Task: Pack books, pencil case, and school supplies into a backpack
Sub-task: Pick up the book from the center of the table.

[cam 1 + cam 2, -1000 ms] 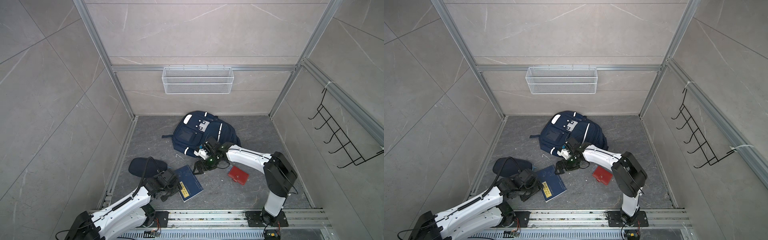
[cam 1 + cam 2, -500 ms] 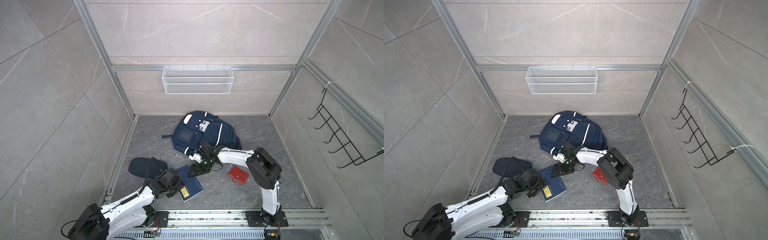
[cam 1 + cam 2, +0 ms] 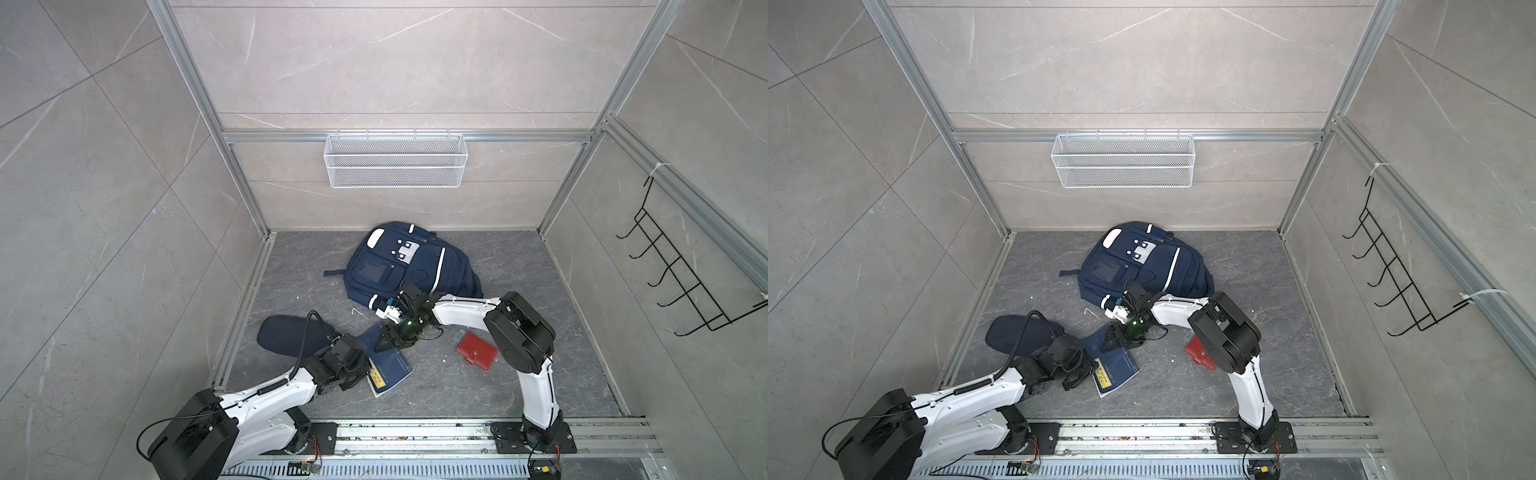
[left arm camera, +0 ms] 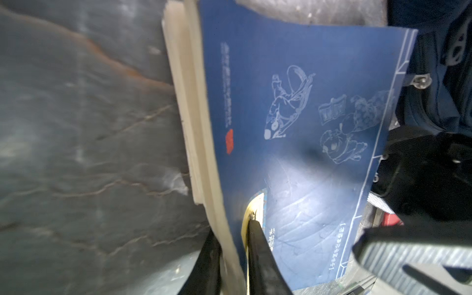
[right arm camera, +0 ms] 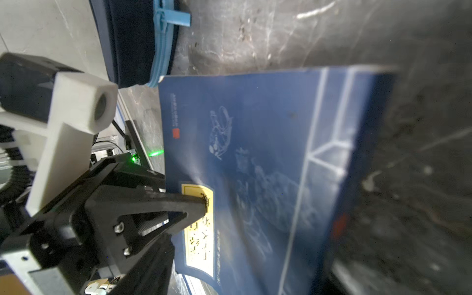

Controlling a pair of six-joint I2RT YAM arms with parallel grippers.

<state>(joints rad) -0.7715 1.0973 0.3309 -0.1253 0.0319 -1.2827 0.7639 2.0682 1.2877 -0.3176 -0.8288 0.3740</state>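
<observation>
The left end effector was clenched on the navy book at its label edge, probably to lift it toward the backpack at its twelve o'clock. I could not tell whether the right end effector gripped anything.

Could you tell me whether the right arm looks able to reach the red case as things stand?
Probably yes. The red case lies uncovered on the floor close beside the right arm. The right gripper sits at the navy book's far edge, so it would need to swing back.
</observation>
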